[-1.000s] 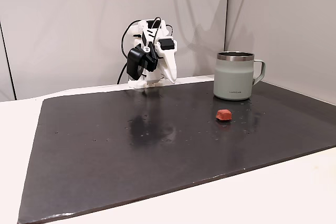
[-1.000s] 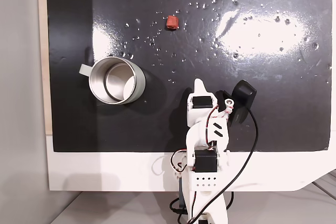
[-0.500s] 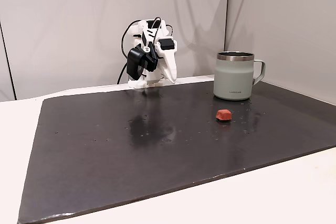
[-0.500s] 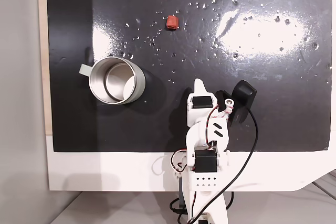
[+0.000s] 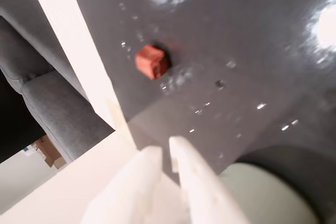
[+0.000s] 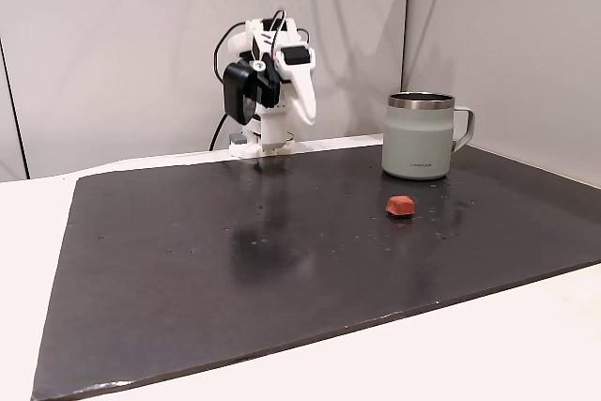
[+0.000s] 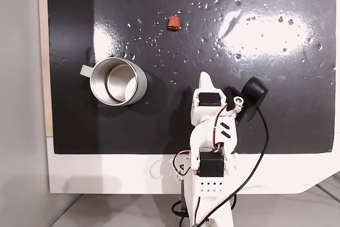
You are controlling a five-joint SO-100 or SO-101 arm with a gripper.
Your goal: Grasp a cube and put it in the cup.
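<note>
The white arm [image 6: 268, 91] sits folded and raised, its pincer [image 6: 307, 119] pointing downward, fingers [image 5: 191, 171] nearly together, holding nothing.

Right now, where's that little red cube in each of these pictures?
Wrist view: the cube lies upper left of centre on the dark mat, above the gripper.
A fixed view from the side: it sits right of centre, in front of the cup.
A fixed view from above: it lies near the top, up and right of the cup.
Shared landmark: the cup.
</note>
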